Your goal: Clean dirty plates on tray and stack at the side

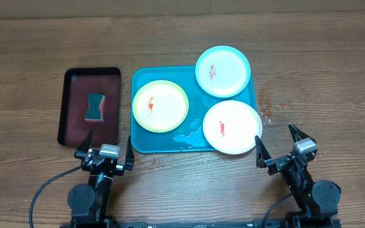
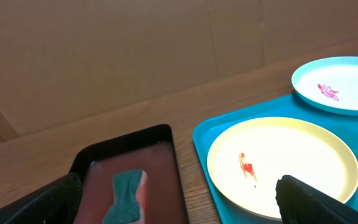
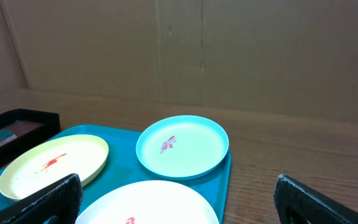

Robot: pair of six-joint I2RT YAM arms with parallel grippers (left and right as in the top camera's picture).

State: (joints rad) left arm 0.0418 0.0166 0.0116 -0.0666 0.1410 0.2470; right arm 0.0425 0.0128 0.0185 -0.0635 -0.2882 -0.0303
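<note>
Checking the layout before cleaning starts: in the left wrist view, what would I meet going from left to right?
black tray holding a teal sponge → yellow-green plate → pale cyan plate

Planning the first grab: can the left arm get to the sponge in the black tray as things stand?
Probably yes. The left gripper is open just short of the black tray; the sponge lies uncovered inside, nothing between them but the low rim.

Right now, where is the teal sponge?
In the overhead view, the sponge lies inside the black tray, on the left side of the table, just left of the blue tray.
</note>
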